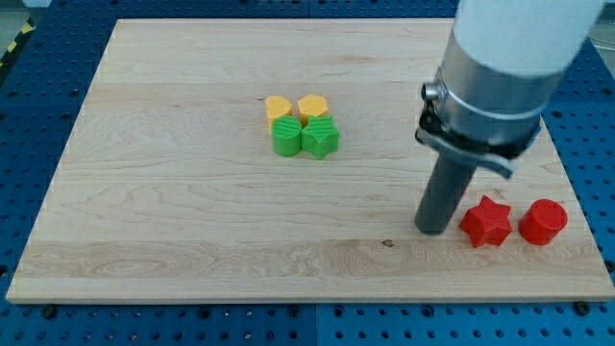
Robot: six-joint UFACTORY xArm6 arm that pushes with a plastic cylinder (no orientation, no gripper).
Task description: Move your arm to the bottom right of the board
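Observation:
My tip (433,231) rests on the wooden board (192,221) in its lower right part. It stands just to the left of a red star block (485,221), close to it or touching. A red cylinder block (543,222) lies to the right of the star. The rod hangs from the large grey and white arm body (500,77) at the view's top right.
Near the board's middle sits a tight cluster: two yellow blocks (280,107) (312,106) at the back, a green cylinder block (285,137) and a green star block (321,138) in front. Blue perforated table (38,115) surrounds the board.

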